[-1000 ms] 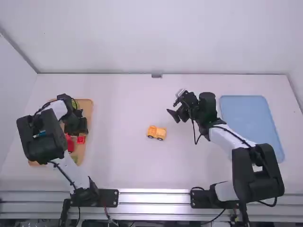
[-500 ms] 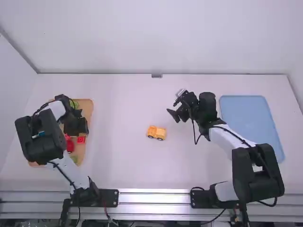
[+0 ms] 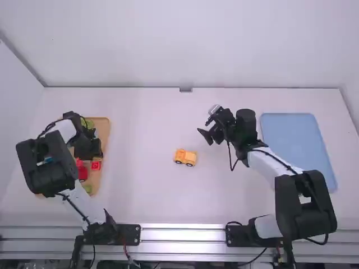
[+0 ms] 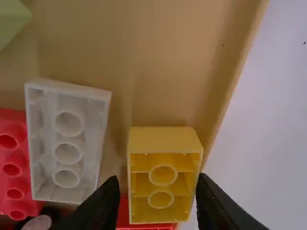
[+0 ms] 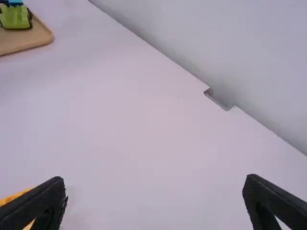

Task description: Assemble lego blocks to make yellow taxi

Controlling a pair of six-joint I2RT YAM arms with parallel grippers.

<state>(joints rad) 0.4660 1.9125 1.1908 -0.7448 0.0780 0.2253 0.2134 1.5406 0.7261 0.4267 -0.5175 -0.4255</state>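
Over the wooden tray in the high view is my left gripper (image 3: 90, 152). In the left wrist view, my left gripper (image 4: 159, 184) is open, one finger on each side of a yellow block (image 4: 165, 139) lying with its hollow underside up, a gap showing beside one finger. An orange-yellow wheeled piece (image 3: 185, 157) sits mid-table in the high view; its edge (image 5: 19, 195) shows in the right wrist view. My right gripper (image 3: 203, 128) is above the table, beyond and to the right of that piece; its fingers stand wide open around nothing (image 5: 155, 178).
The wooden tray (image 3: 103, 124) also holds a white block (image 4: 67, 139), red blocks (image 4: 13, 165) and green pieces (image 4: 10, 20). A blue tray (image 3: 291, 140) lies at the right of the table. Beyond the table rises a back wall (image 3: 185, 45).
The left arm has barely moved over the wooden tray. The right arm and the orange-yellow piece have stayed still.
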